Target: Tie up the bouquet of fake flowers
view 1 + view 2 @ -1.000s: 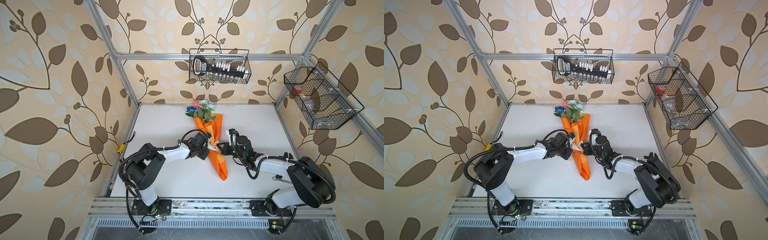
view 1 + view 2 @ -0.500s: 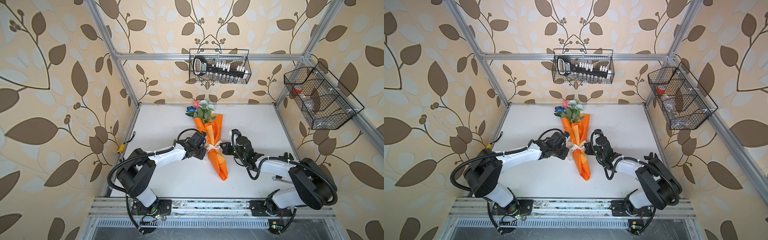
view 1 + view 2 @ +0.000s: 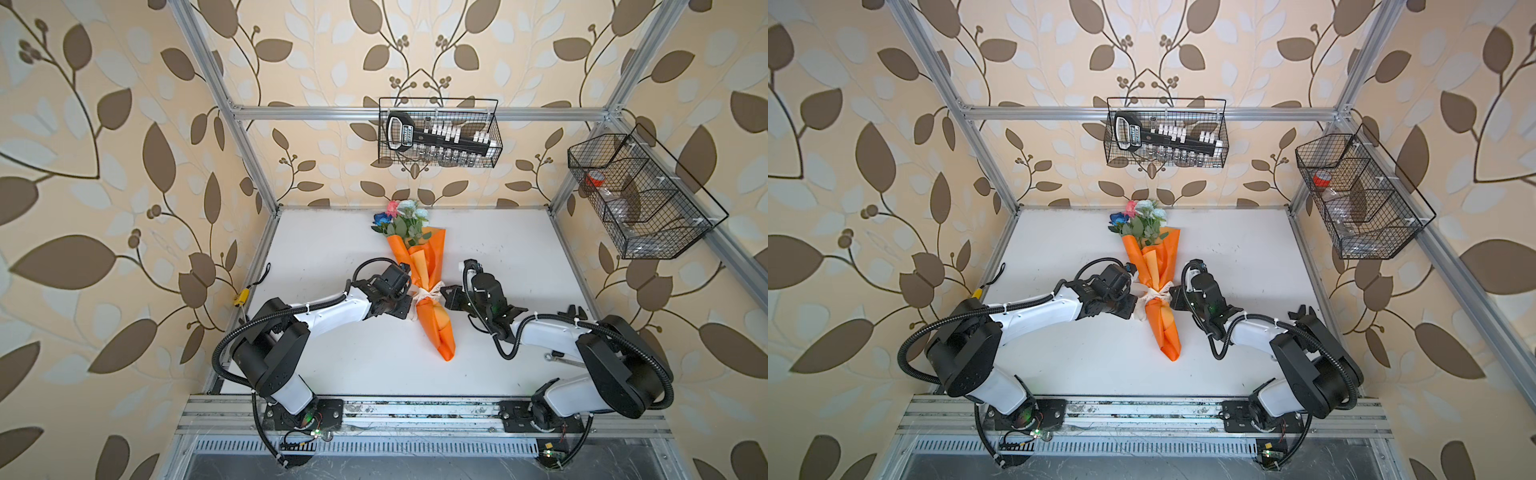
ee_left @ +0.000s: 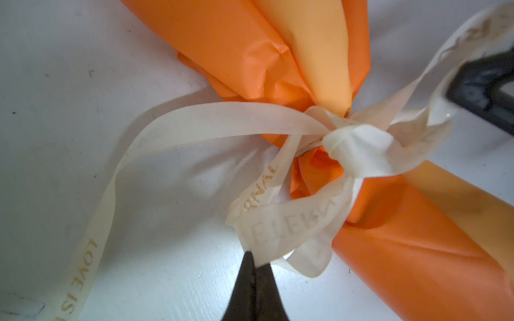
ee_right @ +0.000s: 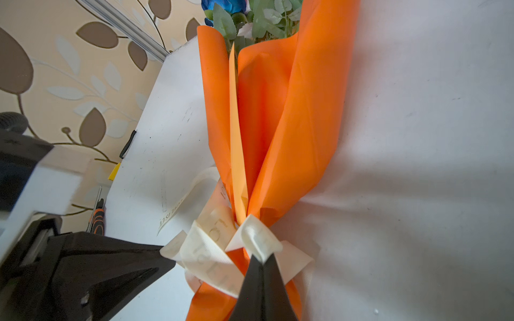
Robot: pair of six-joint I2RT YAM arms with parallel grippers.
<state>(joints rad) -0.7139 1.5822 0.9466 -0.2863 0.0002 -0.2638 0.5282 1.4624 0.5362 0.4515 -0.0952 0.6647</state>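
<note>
The bouquet of fake flowers [image 3: 417, 266] lay along the middle of the bench [image 3: 332, 357], with its blooms [image 3: 401, 216] toward the far edge and its pointed tail toward the near edge. A cream ribbon [image 3: 428, 293] was knotted around its pinched waist. The left hand [image 4: 254, 264] was pressed together on a lettered loop of that ribbon. The right hand [image 5: 260, 261], on the opposite side, was pressed together on the small loop at the knot.

The bundle looked light and likely to skate across the smooth bench under a one-sided pull. The orange wrapping paper [image 5: 278, 125] seemed thin and crisp, quick to crease or tear. The ribbon appeared soft, limp and rather slick, so a shallow pinch could slip. The loops close to the knot seemed the best hold, drawn evenly apart. For steadying the bouquet, the bunched waist looked firmest, not the flared top.
</note>
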